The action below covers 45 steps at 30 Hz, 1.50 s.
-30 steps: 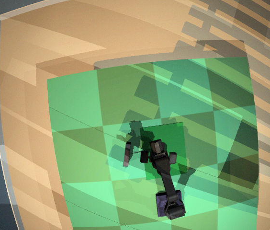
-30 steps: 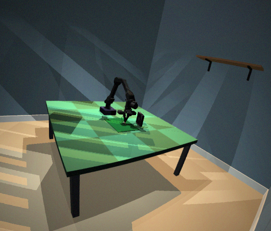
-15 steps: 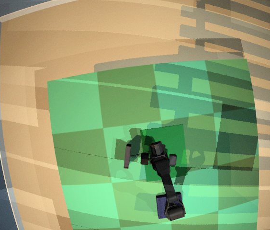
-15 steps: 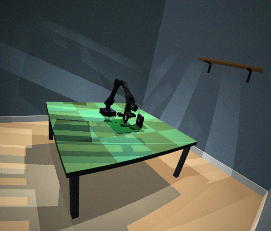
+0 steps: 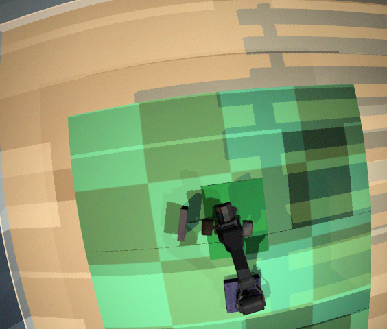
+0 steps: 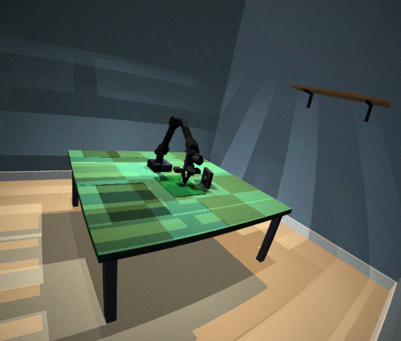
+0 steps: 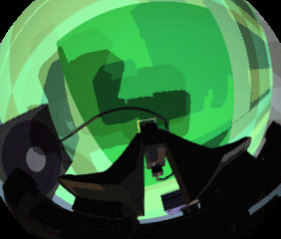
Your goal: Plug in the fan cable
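Note:
My gripper (image 6: 184,182) (image 7: 149,134) is shut on the dark cable plug (image 7: 155,153), low over the green board (image 5: 247,198) (image 6: 178,190) (image 7: 180,40). The pale outline of the header (image 7: 139,125) shows right at the fingertips in the wrist view, around the dark tip. The fingers hide most of it, and I cannot tell how deep the plug sits. The black fan (image 5: 182,223) (image 6: 207,177) (image 7: 18,149) stands on edge beside the board. Its thin cable (image 7: 126,108) arches from the fan to the fingers. The arm hides the fingertips in the top view.
The arm's purple base (image 5: 231,297) (image 6: 159,165) stands on the table (image 5: 115,219) (image 6: 207,220) behind the board. The fan is the nearest obstacle, close to one side of the gripper. A wooden shelf (image 6: 340,94) is on the wall, away from the arm.

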Each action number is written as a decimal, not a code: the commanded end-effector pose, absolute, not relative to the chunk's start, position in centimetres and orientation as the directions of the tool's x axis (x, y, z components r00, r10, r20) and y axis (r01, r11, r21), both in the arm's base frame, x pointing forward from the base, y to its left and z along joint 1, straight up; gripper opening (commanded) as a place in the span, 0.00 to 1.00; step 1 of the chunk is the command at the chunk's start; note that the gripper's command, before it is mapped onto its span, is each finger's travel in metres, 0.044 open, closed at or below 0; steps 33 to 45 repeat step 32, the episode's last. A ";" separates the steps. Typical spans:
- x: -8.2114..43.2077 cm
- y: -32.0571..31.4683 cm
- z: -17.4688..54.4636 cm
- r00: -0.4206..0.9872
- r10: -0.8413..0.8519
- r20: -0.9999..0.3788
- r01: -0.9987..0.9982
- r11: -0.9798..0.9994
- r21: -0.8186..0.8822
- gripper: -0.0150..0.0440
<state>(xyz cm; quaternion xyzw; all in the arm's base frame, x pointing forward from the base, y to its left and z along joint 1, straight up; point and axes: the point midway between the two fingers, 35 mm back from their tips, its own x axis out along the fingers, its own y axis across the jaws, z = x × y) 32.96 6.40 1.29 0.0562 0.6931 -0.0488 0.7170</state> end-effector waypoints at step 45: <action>42.4 6.9 7.9 0.045 0.007 -0.999 0.143 0.990 0.014 0.69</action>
